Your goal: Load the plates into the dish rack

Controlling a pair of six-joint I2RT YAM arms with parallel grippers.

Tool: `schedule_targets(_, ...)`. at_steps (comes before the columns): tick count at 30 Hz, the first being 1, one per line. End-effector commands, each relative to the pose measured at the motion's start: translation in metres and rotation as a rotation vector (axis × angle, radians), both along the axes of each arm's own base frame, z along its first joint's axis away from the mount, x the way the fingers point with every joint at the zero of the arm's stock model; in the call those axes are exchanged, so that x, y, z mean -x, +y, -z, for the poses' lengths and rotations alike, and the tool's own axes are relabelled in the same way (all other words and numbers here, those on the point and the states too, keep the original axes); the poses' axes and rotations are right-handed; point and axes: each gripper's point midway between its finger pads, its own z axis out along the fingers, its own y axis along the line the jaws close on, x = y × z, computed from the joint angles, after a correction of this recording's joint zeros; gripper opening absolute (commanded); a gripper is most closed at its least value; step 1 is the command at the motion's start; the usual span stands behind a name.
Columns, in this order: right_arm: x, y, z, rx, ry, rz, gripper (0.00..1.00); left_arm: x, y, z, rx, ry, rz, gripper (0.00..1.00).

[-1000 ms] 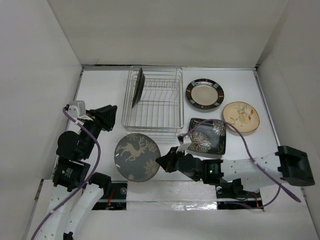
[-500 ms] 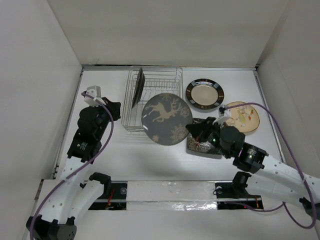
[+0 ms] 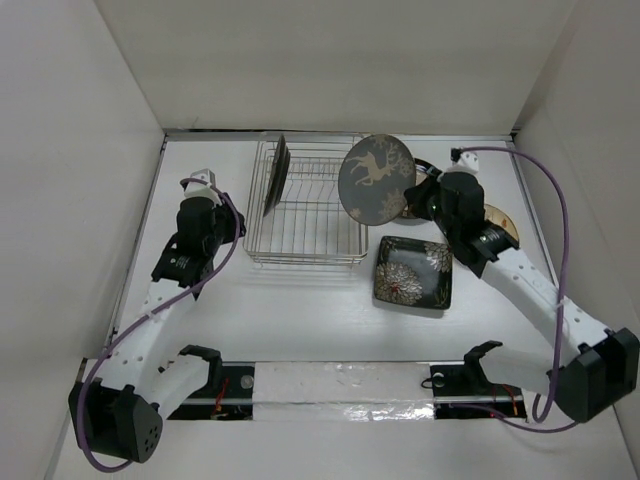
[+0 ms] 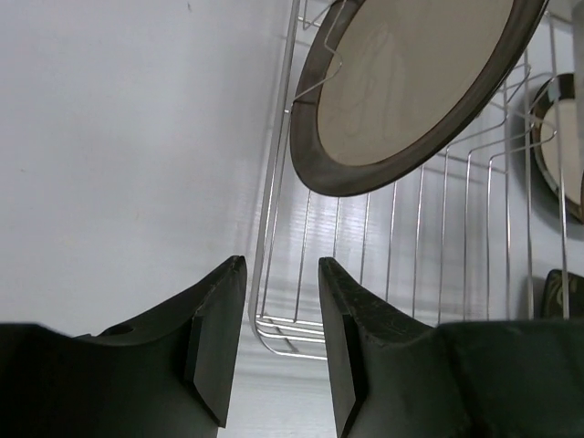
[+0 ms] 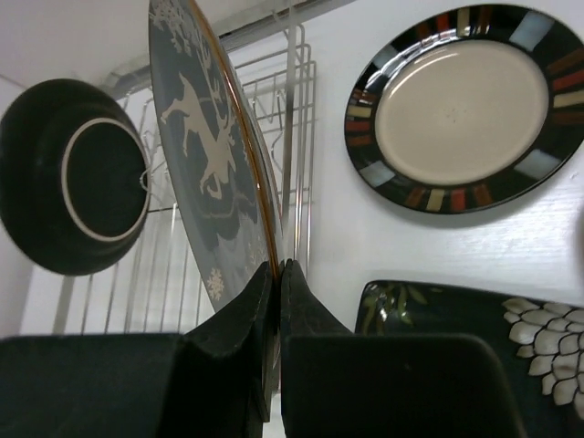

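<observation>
Seen from above, the deer-patterned plate (image 3: 377, 180) is held on edge at the right side of the dish rack (image 3: 300, 230), but the grip itself is hidden. In the right wrist view, the right claw (image 5: 276, 272) is shown pinched tight on its rim. The left claw (image 4: 280, 265) is held slightly parted and empty beside the rack's left wall. An upright plate (image 4: 411, 82) is lodged in the rack, and the black square plate (image 3: 413, 272) is seen flat on the bench (image 3: 300, 310).
</observation>
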Motion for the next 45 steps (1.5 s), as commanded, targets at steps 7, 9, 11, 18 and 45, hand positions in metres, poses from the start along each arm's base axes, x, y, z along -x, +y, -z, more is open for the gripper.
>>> schedule_targets(7, -0.062, -0.001, -0.116, 0.122, -0.208, 0.158, 0.0, 0.011, -0.006, -0.019, -0.035, -0.037, 0.087, 0.37)
schedule_targets(9, -0.072, 0.002, -0.115, 0.179, -0.185, 0.199, 0.0, 0.019, -0.001, -0.032, -0.018, -0.097, 0.066, 0.37)
schedule_targets(11, -0.08, 0.001, -0.112, 0.221, -0.16, 0.243, 0.0, 0.023, 0.0, -0.036, -0.002, -0.126, 0.057, 0.36)
schedule_targets(18, -0.1, 0.014, -0.101, 0.311, -0.072, 0.347, 0.0, 0.035, -0.012, -0.04, 0.01, -0.159, 0.106, 0.27)
schedule_targets(45, -0.116, 0.08, -0.015, 0.466, 0.073, 0.437, 0.15, 0.048, -0.013, -0.03, 0.011, -0.156, 0.034, 0.33)
